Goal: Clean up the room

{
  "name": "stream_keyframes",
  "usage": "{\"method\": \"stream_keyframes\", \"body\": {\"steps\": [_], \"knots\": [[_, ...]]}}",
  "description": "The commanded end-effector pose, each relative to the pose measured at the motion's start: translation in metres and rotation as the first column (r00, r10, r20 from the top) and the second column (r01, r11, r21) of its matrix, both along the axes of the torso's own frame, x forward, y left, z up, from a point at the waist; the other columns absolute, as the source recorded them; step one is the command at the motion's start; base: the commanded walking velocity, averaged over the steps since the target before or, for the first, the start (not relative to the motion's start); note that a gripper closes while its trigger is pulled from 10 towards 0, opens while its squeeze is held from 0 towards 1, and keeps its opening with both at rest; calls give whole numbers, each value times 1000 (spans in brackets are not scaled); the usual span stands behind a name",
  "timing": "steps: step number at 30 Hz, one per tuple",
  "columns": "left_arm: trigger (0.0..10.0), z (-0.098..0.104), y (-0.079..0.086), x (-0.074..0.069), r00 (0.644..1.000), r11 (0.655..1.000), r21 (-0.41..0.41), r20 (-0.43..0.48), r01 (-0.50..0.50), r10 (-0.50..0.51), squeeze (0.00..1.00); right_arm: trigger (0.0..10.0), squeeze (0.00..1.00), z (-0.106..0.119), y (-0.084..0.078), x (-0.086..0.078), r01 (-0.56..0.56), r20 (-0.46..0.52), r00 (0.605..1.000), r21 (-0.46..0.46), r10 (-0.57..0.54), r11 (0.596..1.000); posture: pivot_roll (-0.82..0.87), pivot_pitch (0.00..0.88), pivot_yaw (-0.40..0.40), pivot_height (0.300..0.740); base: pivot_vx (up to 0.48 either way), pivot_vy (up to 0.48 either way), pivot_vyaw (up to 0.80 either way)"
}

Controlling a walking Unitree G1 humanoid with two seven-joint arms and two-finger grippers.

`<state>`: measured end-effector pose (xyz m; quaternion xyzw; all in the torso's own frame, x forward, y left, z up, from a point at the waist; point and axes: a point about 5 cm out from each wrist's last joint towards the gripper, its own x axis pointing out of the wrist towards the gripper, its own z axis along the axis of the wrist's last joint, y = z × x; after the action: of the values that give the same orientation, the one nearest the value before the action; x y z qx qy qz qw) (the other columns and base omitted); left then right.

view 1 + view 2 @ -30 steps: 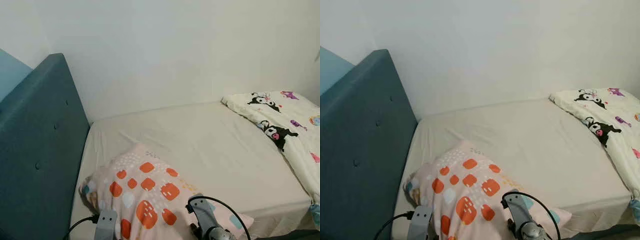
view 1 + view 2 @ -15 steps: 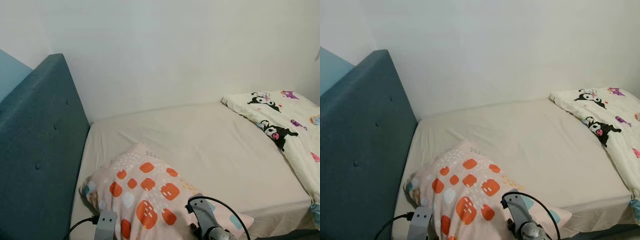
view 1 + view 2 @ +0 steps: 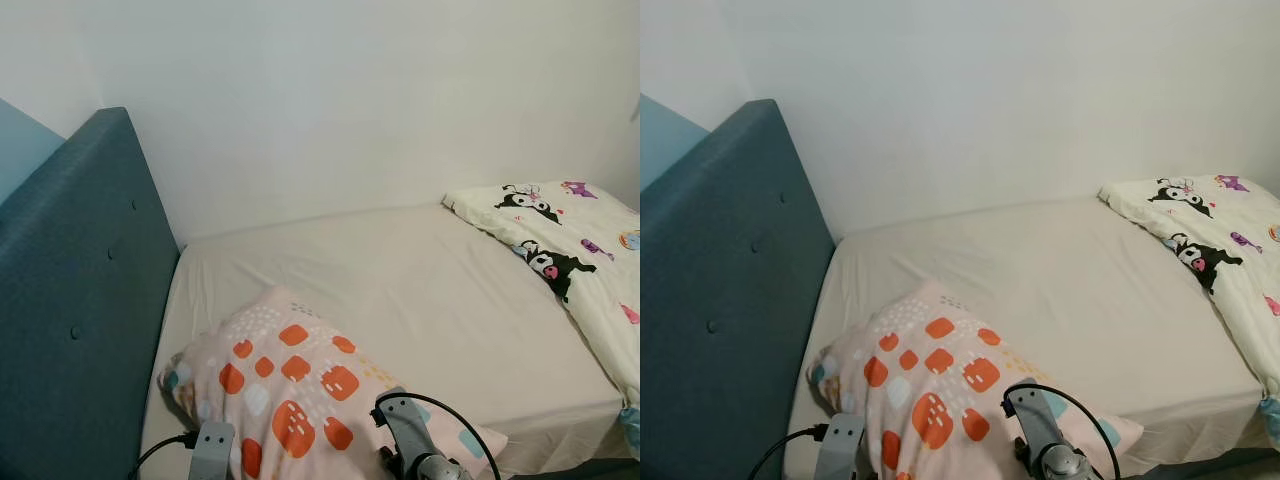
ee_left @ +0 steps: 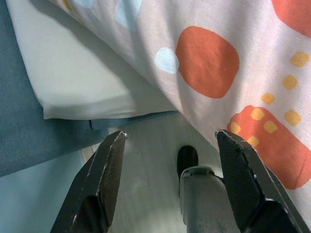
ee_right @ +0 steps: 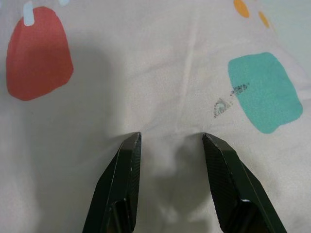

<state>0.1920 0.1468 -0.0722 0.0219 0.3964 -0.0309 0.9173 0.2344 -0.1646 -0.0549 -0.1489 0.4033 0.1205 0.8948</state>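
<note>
A pink pillow (image 3: 290, 385) patterned with orange, white and teal blotches lay on the near corner of the bed (image 3: 420, 290), at the end by the dark teal headboard (image 3: 80, 300). Its long axis ran on a slant, one end close to the headboard and the other reaching toward the bed's near edge on the robot's right. Part of it overhung that near edge.

The right gripper (image 5: 170, 145) pressed down onto the pillow's cloth, its jaws apart, with a small pucker of fabric between the fingertips (image 5: 130, 145), which touched the cloth without closing on it. The left gripper (image 4: 170, 141) hung just above the pillow's overhanging edge, beside the mattress side, jaws wide apart and holding nothing, with pale wooden floor (image 4: 146, 160) beneath it.

Farther along the bed, well apart from the pillow, a white quilt (image 3: 575, 260) printed with black cartoon figures lay bunched at the far right against the white wall (image 3: 350, 100).
</note>
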Motion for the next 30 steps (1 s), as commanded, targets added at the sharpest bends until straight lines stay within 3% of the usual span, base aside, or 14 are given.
{"method": "stream_keyframes", "body": {"steps": [1,30], "knots": [[10000,1,1,1,1000,1000,8,2,7,-7,0,10000,0,-1,6,-1,-19,1,1000,14,19,1000,-104,0,12,740,0,0,0],[10000,-3,0,-5,1000,1000,15,-14,20,-20,0,10000,0,-3,4,-5,-58,-12,998,1,58,998,-106,0,2,740,0,0,0]]}}
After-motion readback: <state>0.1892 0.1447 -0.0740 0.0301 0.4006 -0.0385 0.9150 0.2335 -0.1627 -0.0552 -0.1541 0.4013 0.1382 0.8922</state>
